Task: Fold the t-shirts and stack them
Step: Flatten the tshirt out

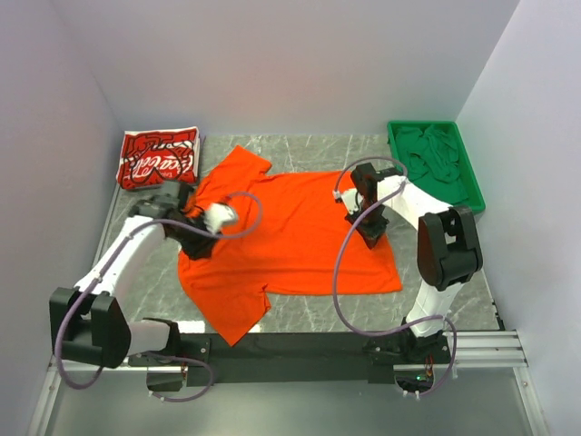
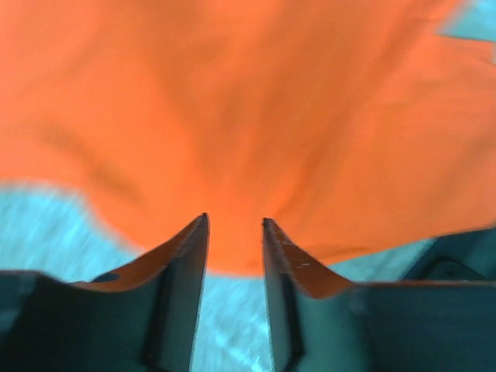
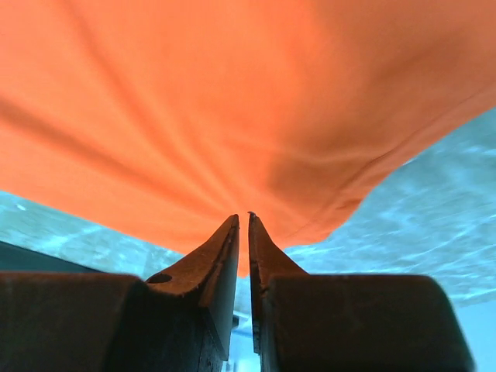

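The orange t-shirt (image 1: pixel 300 236) lies spread on the marble table, neck end to the left. My left gripper (image 1: pixel 198 247) is at its left edge; in the left wrist view the left gripper (image 2: pixel 235 225) has its jaws a little apart, with the orange t-shirt (image 2: pixel 248 101) lying below the tips. At the right end of the shirt, my right gripper (image 1: pixel 372 236) is nearly closed; in the right wrist view the right gripper (image 3: pixel 242 217) pinches the orange t-shirt (image 3: pixel 232 93), creases fanning out from the tips. The red t-shirt (image 1: pixel 159 156) with white script lies folded at the back left.
A green tray (image 1: pixel 472 195) holding green cloth (image 1: pixel 427 150) stands at the back right. White walls close in the table on the left, back and right. Purple cables loop over both arms above the shirt.
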Available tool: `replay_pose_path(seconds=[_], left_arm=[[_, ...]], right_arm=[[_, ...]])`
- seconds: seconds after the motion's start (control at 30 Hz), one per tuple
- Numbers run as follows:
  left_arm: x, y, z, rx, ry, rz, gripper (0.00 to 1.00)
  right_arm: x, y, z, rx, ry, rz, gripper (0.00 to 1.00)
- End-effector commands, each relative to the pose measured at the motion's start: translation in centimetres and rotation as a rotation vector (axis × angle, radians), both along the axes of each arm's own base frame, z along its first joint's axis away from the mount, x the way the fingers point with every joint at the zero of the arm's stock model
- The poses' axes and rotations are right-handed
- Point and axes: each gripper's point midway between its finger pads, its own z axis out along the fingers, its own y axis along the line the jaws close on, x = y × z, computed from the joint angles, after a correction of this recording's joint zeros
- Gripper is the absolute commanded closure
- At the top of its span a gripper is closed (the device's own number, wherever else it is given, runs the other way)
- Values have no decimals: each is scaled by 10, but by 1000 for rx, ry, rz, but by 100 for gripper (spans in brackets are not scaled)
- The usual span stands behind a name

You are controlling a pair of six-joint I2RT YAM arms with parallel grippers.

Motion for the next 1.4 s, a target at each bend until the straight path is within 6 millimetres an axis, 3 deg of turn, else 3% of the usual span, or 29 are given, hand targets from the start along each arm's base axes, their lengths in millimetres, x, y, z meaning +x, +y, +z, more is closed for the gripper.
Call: replay_pose_path(seconds=[0.0,0.13,0.33,0.6,0.93,1.07,1.17,1.23,1.33,1.37], left_arm=[[-44,-41,-16,-33,99,-201,62],[-61,-71,-31,-17,89,-315,66],[-100,-99,-60,31,113,-453,69],[-141,-92,-110,182,195,-562,71],[-183,-97,-85,168,270,-920,63],[-204,-83,-74,182,367,-1044,64],[-194,-84,-64,184,271,-1060,67],[-167,-104,-54,149,136,-952,67],[-141,-130,-46,78,11,-823,63],[-136,-131,-48,82,-10,-809,56]], right_arm=[[5,9,13,44,-3,-18,83],[15,12,5,44,-12,-45,83],[38,25,-9,73,-13,-82,84],[42,20,-32,37,5,-110,85],[38,12,-29,-1,0,-104,86],[34,8,-29,-14,5,-102,86],[33,7,-27,-20,1,-96,86],[35,11,-24,3,3,-99,86],[40,19,-17,41,-2,-104,86],[41,21,-17,48,0,-102,86]])
